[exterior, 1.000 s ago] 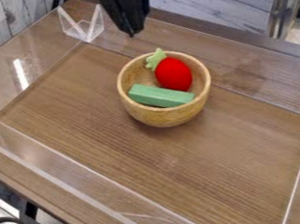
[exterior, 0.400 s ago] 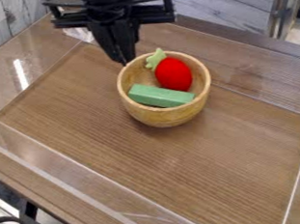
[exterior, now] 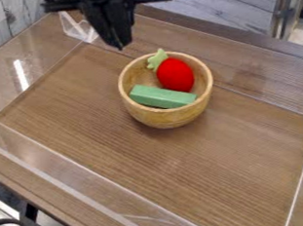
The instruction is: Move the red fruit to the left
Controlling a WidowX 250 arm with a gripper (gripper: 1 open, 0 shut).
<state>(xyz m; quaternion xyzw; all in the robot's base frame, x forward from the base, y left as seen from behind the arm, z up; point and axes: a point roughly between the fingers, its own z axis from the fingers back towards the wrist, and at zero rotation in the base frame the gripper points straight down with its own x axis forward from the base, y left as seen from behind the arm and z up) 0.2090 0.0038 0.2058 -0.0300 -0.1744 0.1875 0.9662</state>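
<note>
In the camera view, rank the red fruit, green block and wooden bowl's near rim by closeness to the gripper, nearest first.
1. Red fruit: bowl's far side.
2. Green block: nearer the camera than the fruit.
3. Bowl's near rim: farthest, on the camera side.

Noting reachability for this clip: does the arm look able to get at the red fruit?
Probably yes: the red fruit sits uncovered in the open bowl, though the green block beside it leaves limited room.

Looks down at a slant from high above the table (exterior: 76, 115), facing the bowl (exterior: 165, 89) just beside the gripper (exterior: 116, 44); not very close.
</note>
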